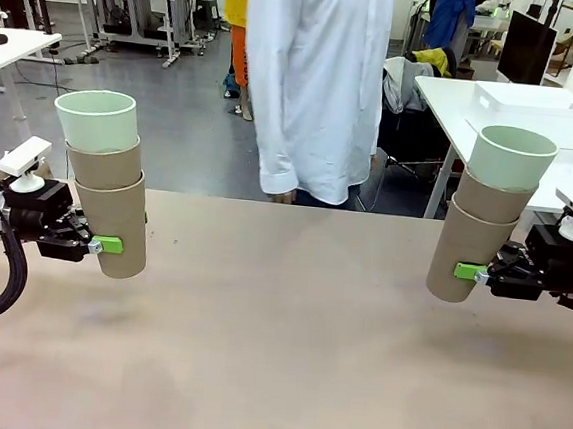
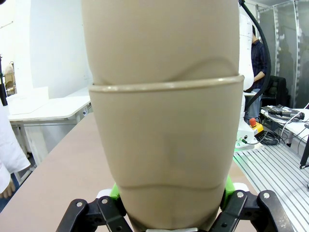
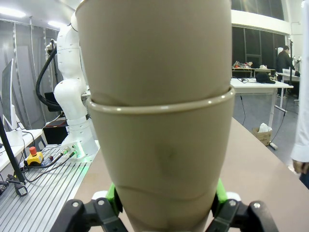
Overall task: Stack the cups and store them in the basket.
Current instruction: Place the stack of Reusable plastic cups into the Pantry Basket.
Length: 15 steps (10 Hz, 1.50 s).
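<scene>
Front view, left stack (image 1: pixel 107 199): three nested cups, two khaki-brown below and a mint green cup (image 1: pixel 96 121) on top. It leans slightly over the left end of the tan table (image 1: pixel 274 354).
Left gripper (image 1: pixel 111 245): closed on the lowest khaki cup of the left stack, near its base.
Right stack (image 1: pixel 487 222): three nested cups, two khaki-brown below and a second mint green cup (image 1: pixel 512 157) on top. It leans slightly at the table's right end.
Right gripper (image 1: pixel 468 272): clamped on the lowest khaki cup of the right stack, near its base.
Spacing: the two stacks are well apart, at opposite ends of the table.
White basket (image 1: pixel 537 104): stands on a white side table behind the right stack, off the tan table and apart from both stacks.
Person (image 1: pixel 318 87): in a white coat at the far edge, near the middle, with one hand (image 1: pixel 283 196) low at the table's edge.
Left wrist view: left stack (image 2: pixel 166 145) sits between the fingers of the left gripper (image 2: pixel 169 212), with green pads (image 2: pixel 116 191) against the outer cup on both sides.
Right wrist view: right stack (image 3: pixel 164 145) is gripped the same way by the right gripper (image 3: pixel 166 208), with green pads (image 3: pixel 113 193) on each flank.
</scene>
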Tool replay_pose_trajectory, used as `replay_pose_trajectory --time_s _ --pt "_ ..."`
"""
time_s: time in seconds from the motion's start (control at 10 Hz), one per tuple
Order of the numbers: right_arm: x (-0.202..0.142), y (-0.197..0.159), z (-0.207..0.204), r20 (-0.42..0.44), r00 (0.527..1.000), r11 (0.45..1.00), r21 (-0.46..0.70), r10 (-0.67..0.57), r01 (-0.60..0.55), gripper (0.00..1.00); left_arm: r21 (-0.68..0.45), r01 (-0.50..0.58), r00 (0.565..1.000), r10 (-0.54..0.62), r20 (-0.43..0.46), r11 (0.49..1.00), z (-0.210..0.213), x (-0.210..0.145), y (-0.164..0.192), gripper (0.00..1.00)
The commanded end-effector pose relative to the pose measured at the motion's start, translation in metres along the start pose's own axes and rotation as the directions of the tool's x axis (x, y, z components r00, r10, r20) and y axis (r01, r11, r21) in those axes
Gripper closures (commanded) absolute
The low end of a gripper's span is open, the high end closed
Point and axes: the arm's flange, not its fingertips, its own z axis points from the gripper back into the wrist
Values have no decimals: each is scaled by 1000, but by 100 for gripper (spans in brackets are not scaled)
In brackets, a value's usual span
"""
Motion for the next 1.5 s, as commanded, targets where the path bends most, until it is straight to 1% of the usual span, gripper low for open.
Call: replay_pose_trajectory --time_s 0.0,1.4 --pt "5 -3 0 6 1000 1000 6 11 -11 15 -6 0 1000 0 6 1000 0 5 0 17" --pt "5 -3 0 6 1000 1000 6 11 -11 15 -6 0 1000 0 6 1000 0 5 0 17"
